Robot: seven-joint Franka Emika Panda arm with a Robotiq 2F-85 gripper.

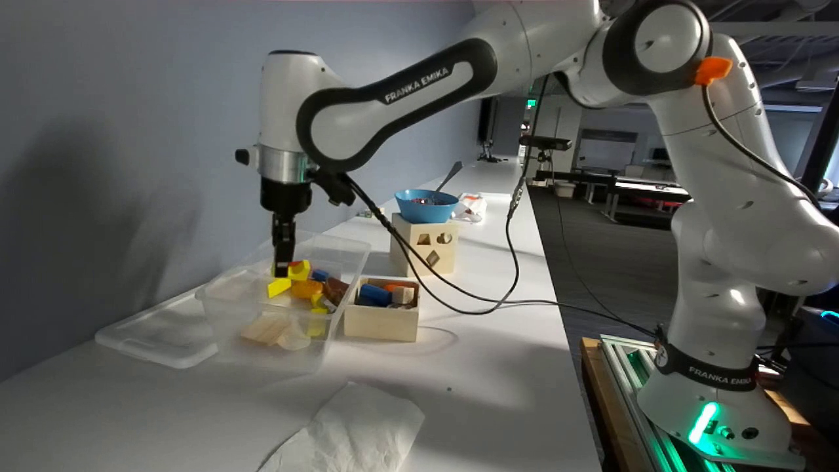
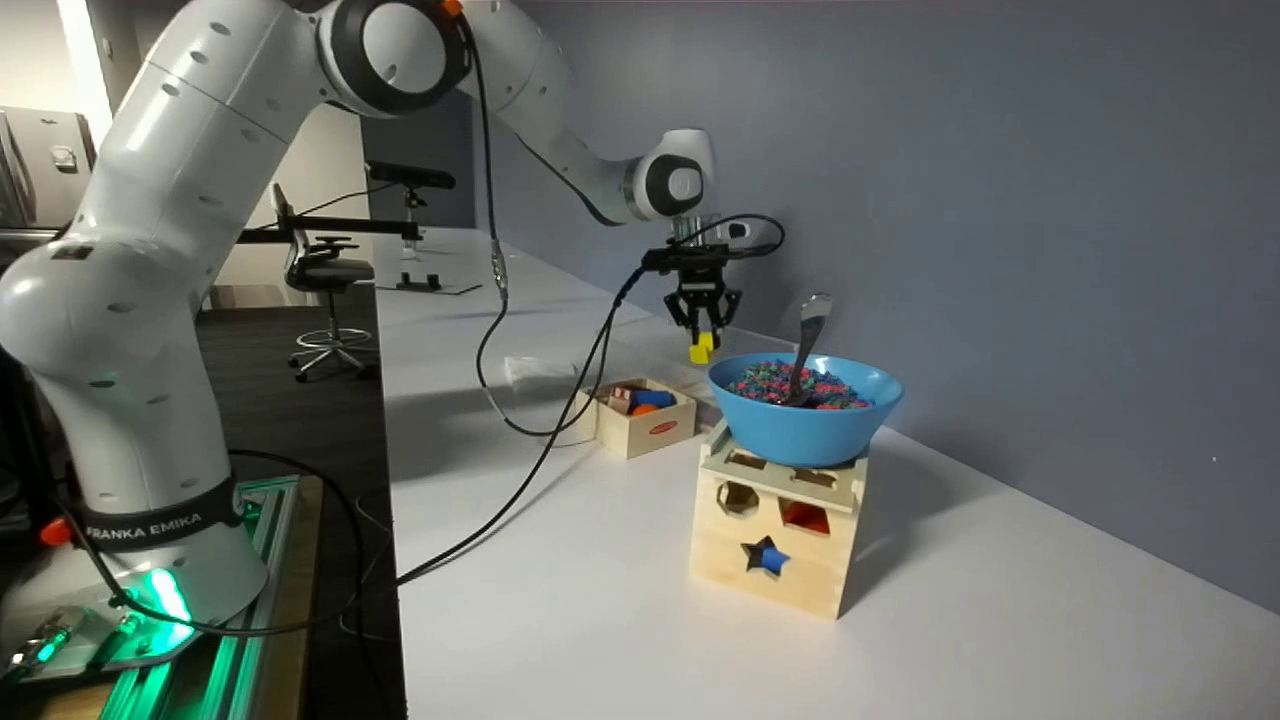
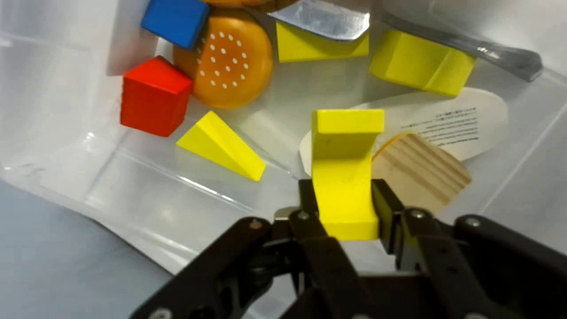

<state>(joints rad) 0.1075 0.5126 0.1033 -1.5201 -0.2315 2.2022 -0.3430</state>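
Locate the yellow block (image 3: pixel 344 173) just right of centre in the wrist view: your gripper (image 3: pixel 346 199) grips it by its left and right sides. Its long axis runs up the frame, square to the squeeze, and its upper end projects past the grip. Behind it lies the clear bin (image 3: pixel 283 102), with a yellow wedge (image 3: pixel 221 146) left of centre.

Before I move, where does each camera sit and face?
In an exterior view: nearer the clear bin, looking past it; arm shows.
In an exterior view: nearer the shape sorter, looking past it; arm shows.
Wrist view: on the arm, facing down into the bin; gripper holding a yellow block.
Both exterior views share the bowl, facing oppositely along the counter.
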